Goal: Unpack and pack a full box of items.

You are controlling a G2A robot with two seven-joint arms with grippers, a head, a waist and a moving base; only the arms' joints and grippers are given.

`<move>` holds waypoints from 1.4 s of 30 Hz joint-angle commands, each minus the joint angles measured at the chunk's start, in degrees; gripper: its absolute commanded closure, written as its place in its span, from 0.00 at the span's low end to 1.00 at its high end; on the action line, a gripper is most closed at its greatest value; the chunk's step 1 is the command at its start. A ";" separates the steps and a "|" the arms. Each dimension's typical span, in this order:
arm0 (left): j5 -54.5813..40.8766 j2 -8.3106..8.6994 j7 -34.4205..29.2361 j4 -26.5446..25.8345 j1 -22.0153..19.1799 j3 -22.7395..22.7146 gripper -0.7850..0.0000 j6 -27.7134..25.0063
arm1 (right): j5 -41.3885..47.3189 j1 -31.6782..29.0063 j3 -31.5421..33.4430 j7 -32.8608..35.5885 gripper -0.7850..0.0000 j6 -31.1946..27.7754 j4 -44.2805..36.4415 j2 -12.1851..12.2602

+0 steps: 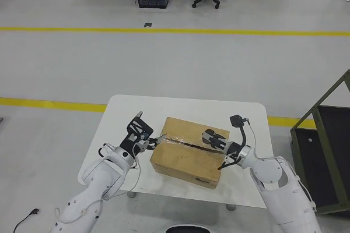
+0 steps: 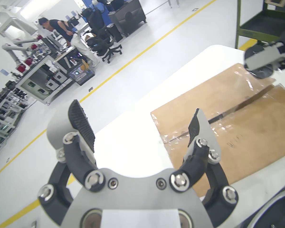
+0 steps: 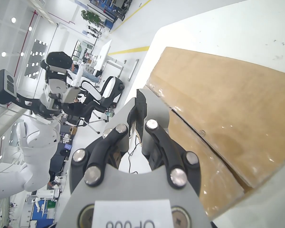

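Your left fingers [image 2: 82,122] are spread wide with nothing between them, hovering at the 9 o'clock end of the box [image 1: 181,160], over the bare top of the counter [image 1: 181,108] beside it. Your right fingers [image 3: 140,106] are pressed together; whether they pinch anything is not clear. They sit over the box's 3 o'clock end, close to the seam [image 2: 247,102]. The box is plain brown cardboard with its flaps down, and it stands at the middle of the counter. Its seam runs from 9 to 3 and gapes slightly, with crinkled clear tape [image 2: 243,84] across it. A green rack [image 1: 326,157] stands on the floor at 3 o'clock, near the counter.
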 commanded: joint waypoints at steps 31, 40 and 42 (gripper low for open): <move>-24.36 -2.94 -7.31 9.07 -1.87 8.09 0.00 -3.81 | -0.20 3.35 -2.87 -0.21 1.00 7.31 -1.01 -0.36; -24.36 -2.94 -7.31 9.07 -1.87 8.09 0.00 -3.81 | -0.46 3.08 -3.23 0.85 1.00 7.46 -1.28 -0.22; -27.23 -3.23 -6.48 9.17 -1.20 8.36 0.00 -3.08 | -0.50 3.50 -3.68 1.12 1.00 7.46 -1.15 -0.27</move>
